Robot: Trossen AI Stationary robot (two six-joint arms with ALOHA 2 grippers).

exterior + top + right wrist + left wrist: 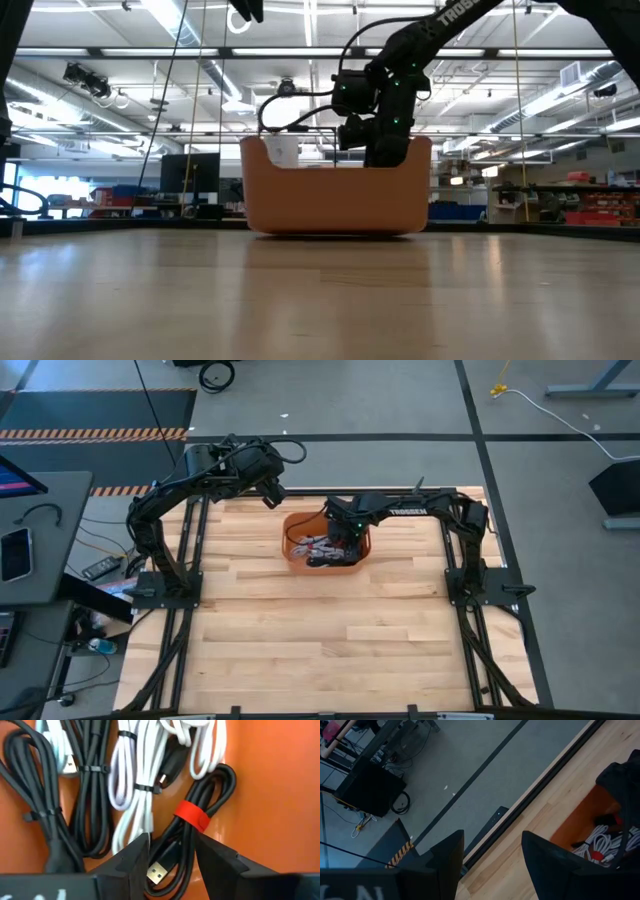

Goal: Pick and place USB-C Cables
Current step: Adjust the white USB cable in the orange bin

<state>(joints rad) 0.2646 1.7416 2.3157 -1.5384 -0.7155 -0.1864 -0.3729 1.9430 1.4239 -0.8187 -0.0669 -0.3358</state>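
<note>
An orange bin [292,532] stands on the far middle of the table and holds several coiled USB-C cable bundles [135,780], white and black, lying on its floor. One black bundle carries a red band [192,815]. My right gripper [172,860] reaches down into the bin [330,195] and is part open around that red-banded bundle. My left gripper [272,495] hangs open in the air left of the bin, over the table's far edge. In its wrist view [492,855] the bin [575,820] and the cables [600,845] lie off to one side. My right gripper holds its two fingers open around the black bundle, at the strands just below the red band [175,845], toward the end with the metal plug [157,872]. The fingers come from above, pointing down into the bin. The bundle lies on the bin floor among the other bundles.
The bin's walls stand close around my right gripper. White and black bundles lie right beside the red-banded one. Bare wooden tabletop [320,640] spreads on the near side of the bin. Black frame rails [180,610] run along the table's left and right sides.
</note>
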